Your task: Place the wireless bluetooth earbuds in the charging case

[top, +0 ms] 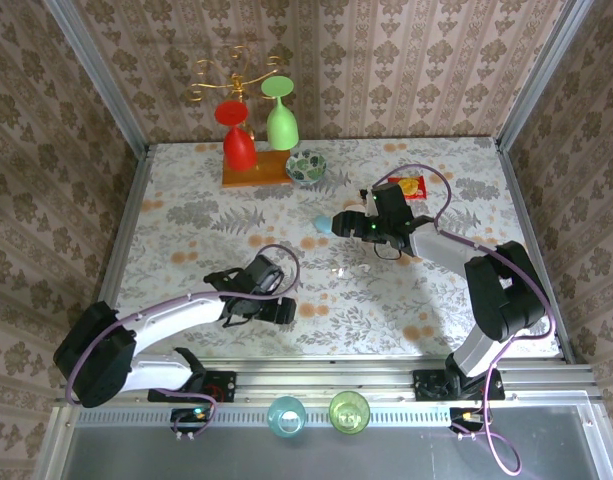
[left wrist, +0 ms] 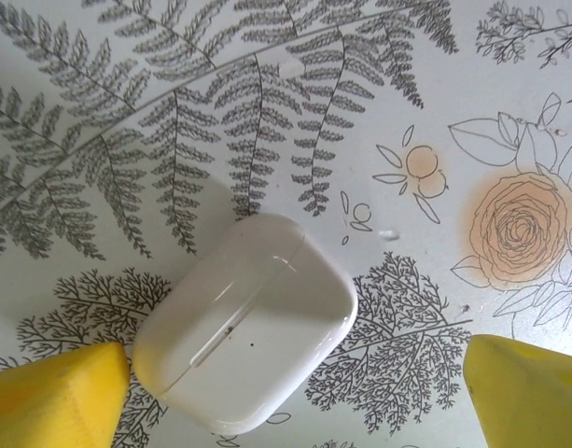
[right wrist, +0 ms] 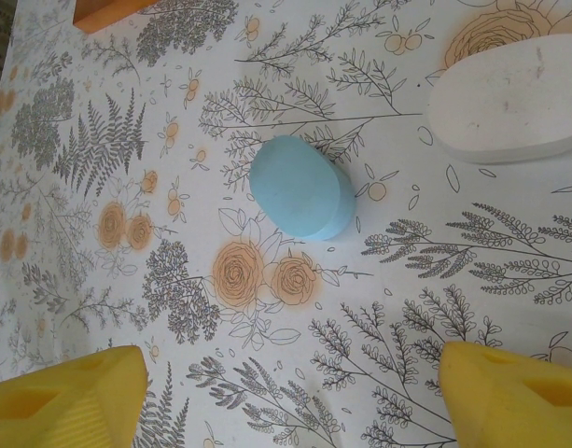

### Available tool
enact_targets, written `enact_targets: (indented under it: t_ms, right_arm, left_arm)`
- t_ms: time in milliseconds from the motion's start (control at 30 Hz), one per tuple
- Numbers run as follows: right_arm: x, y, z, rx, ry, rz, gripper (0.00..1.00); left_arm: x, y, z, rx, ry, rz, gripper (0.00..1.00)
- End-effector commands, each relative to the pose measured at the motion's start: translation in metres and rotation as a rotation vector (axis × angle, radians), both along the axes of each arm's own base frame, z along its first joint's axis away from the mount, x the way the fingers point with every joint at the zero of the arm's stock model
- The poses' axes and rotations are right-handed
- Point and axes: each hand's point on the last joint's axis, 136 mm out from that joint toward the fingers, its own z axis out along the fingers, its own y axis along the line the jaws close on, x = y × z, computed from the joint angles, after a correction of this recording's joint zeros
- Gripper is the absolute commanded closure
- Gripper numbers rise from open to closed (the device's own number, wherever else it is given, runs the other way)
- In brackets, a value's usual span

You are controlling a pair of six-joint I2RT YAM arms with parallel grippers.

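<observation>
A white charging case point(left wrist: 248, 322) lies on the flowered tablecloth with its lid shut. My left gripper point(left wrist: 297, 357) point(top: 271, 290) hangs over it, open. Its left yellow finger point(left wrist: 57, 392) is close to the case's corner and its right finger point(left wrist: 528, 392) stands well clear. A light blue pebble-shaped case point(right wrist: 299, 187) point(top: 321, 225) lies ahead of my right gripper point(right wrist: 293, 359) point(top: 351, 225), which is open with bare cloth between its fingers. A white oval case point(right wrist: 509, 98) lies beside the blue one. The earbuds lie on the cloth between my grippers.
A wooden stand point(top: 256, 172) with a red and a green glass is at the back, with a patterned bowl point(top: 306, 168) beside it. A red packet point(top: 411, 187) lies behind the right arm. Two cups point(top: 286, 413) point(top: 349, 411) sit below the near edge.
</observation>
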Motion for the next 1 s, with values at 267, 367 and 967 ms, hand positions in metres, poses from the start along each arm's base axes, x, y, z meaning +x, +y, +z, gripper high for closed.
enact_targets:
  t_ms: [267,367,967]
  right_arm:
    - [0.002,-0.003,-0.005,-0.017,-0.005,-0.014,0.17]
    - [0.002,-0.003,-0.002,-0.02,-0.01,-0.007,0.17]
    - [-0.002,-0.017,0.005,-0.045,-0.021,-0.025,0.17]
  left_arm:
    - [0.019,-0.006,0.041,0.104,-0.168,-0.279,0.05]
    - [0.026,-0.015,0.06,0.139,-0.204,-0.393,0.05]
    - [0.014,0.011,0.013,0.327,-0.187,-0.781,0.11]
